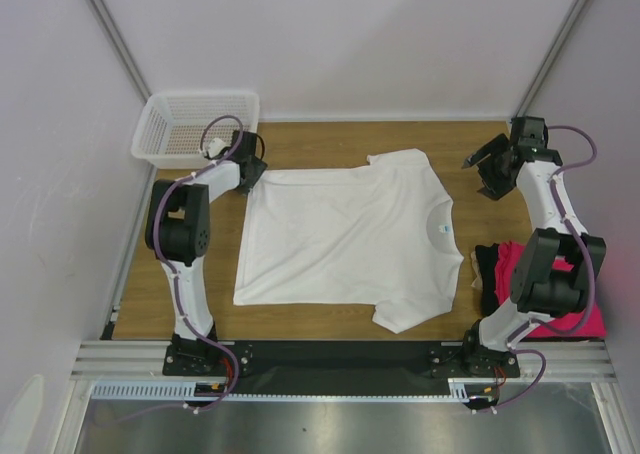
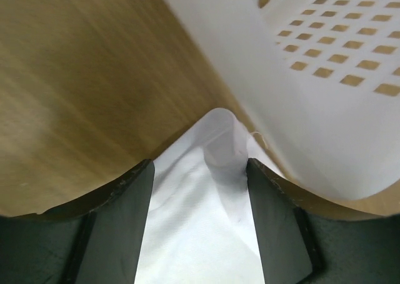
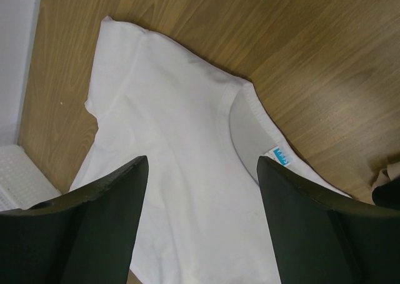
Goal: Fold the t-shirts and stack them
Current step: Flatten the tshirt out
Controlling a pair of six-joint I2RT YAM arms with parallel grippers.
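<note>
wooden table (image 1: 300,324), plain white walls (image 1: 340,34), even light

I see a plain white t-shirt (image 1: 345,234) with a small blue-and-white tag (image 3: 281,155). Next two: magenta-pink shirt (image 1: 594,321) and black shirt (image 1: 487,266), both solid colour. Basket (image 1: 195,124) is white with a square-hole mesh pattern; surface (image 1: 330,139) is brown wood grain with lighter streaks.
</note>
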